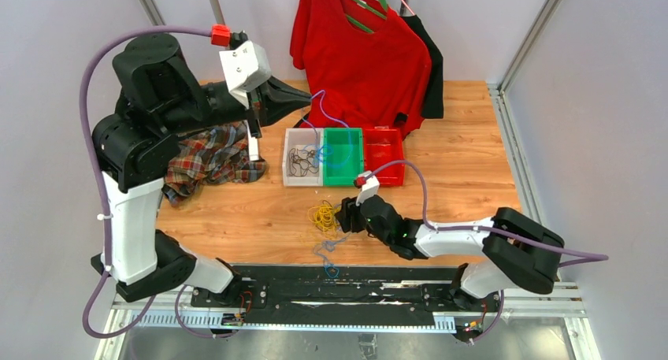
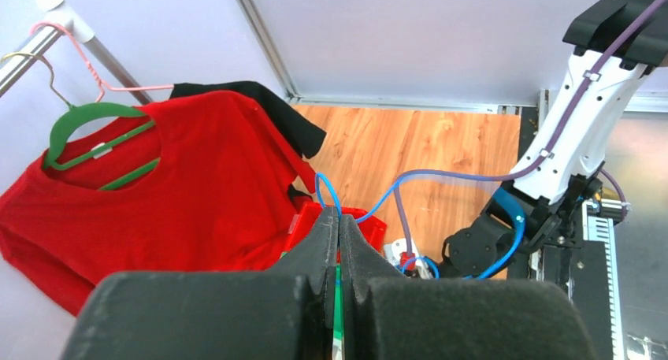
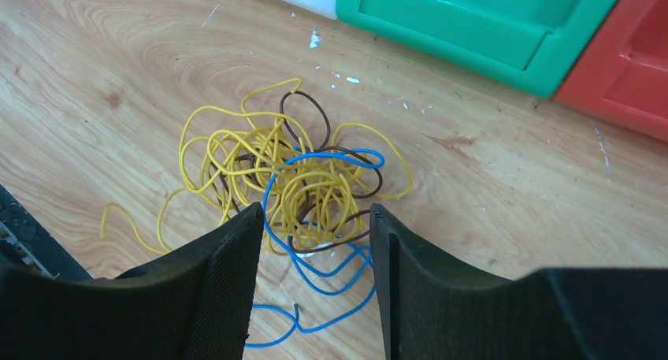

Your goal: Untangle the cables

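- Top external view, far left: leave the plaid cloth point(image 1: 209, 159) alone; no part in this step.
- Left claw point(image 1: 306, 98): raised above the bins, jaws pressed together on a blue cable point(image 2: 321, 188) trailing down toward the green bin point(image 1: 343, 181). Hold that height steady, with enough tension to show the strand's path and no yanking.
- White bin point(image 1: 287, 157): dark cables point(image 1: 301, 165) coiled inside, apparently sorted; nothing to do there.
- Tangle point(image 1: 324, 216): lying on the counter point(image 1: 473, 179) just in front of the bins, made of yellow cable point(image 3: 213, 151), brown cable point(image 3: 324, 124) and a blue strand point(image 3: 339, 154) looped through one another. Cannot tell whether that blue strand joins the one held up on the left.
- Right claw point(image 3: 315, 210): low over the near side of the tangle, jaws apart and straddling it, nothing gripped yet.
- Best way on, as a judgement: close on one strand only, preferably an outer yellow loop rather than the dense middle. Draw it out slowly and sideways, away from the heap. Watch for brown loops dragging along; on a snag, ease back and take another loop.
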You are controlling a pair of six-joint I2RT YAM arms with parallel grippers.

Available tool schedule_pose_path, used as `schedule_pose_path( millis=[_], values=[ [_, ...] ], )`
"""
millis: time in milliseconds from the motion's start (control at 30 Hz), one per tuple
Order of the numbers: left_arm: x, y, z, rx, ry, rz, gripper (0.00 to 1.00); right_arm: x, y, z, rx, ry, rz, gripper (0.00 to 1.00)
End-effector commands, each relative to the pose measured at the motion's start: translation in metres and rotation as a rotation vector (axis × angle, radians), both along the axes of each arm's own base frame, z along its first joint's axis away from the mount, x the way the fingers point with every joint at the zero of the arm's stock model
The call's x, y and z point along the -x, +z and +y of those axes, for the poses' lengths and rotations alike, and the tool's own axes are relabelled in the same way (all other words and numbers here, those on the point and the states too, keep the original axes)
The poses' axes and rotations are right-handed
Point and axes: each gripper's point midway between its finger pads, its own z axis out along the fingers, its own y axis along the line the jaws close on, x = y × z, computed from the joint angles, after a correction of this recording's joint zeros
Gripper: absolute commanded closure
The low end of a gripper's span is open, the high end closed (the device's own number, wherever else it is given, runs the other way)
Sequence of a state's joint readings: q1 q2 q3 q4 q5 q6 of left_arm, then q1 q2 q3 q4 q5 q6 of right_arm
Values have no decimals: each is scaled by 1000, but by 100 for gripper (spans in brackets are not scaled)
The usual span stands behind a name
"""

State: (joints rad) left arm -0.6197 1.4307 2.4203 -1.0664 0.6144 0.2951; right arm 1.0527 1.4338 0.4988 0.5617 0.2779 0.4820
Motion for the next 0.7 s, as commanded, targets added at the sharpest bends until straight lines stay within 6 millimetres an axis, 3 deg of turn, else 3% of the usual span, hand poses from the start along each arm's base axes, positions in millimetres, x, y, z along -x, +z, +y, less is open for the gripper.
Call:
schedule_pose_path(
  millis=[0, 200, 333, 433, 667],
  values=[
    [-13, -10, -5, -21, 32, 28, 100, -7, 22, -12, -71, -66, -38, 48],
    [-39, -52, -17, -117, 53, 96, 100, -9, 52, -30, -77, -102, -100, 47],
    [-62, -93, -31, -192, 63, 172, 100, -14, 76, -46, -60, -140, -172, 47],
    [-87, -129, -41, -248, 100, 227, 100, -24, 94, -70, -48, -240, -231, 46],
    [-138, -194, -58, -355, 172, 259, 100, -31, 99, -104, -9, -360, -256, 47]
  ],
)
